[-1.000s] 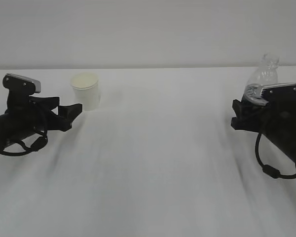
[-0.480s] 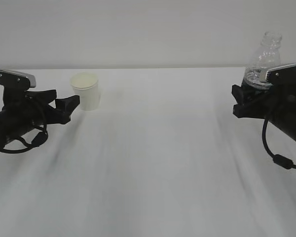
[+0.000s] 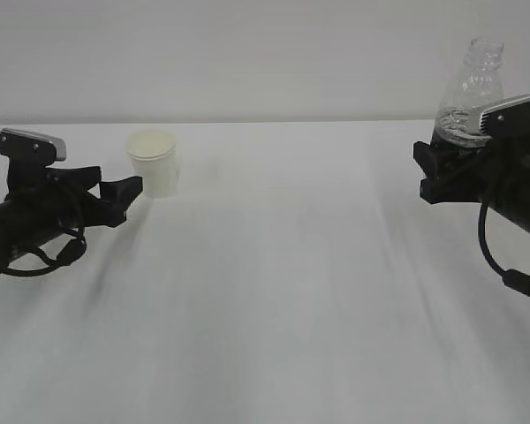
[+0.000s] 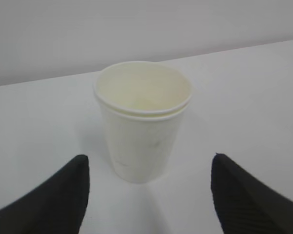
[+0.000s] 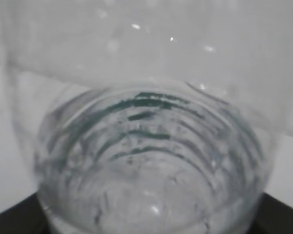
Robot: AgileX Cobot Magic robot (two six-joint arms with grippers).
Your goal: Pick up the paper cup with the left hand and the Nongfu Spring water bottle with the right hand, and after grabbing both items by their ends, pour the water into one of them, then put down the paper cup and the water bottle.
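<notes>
The white table runs back to a plain pale wall. The paper cup stands upright on the table and serves as reference. My left hand sits low, just left of the cup, fingers spread, not touching it. Far right of the cup, my right hand grips the Nongfu Spring water bottle at its base, upright and clear of the table.

I count one paper cup, one water bottle, and two grippers, left and right.
</notes>
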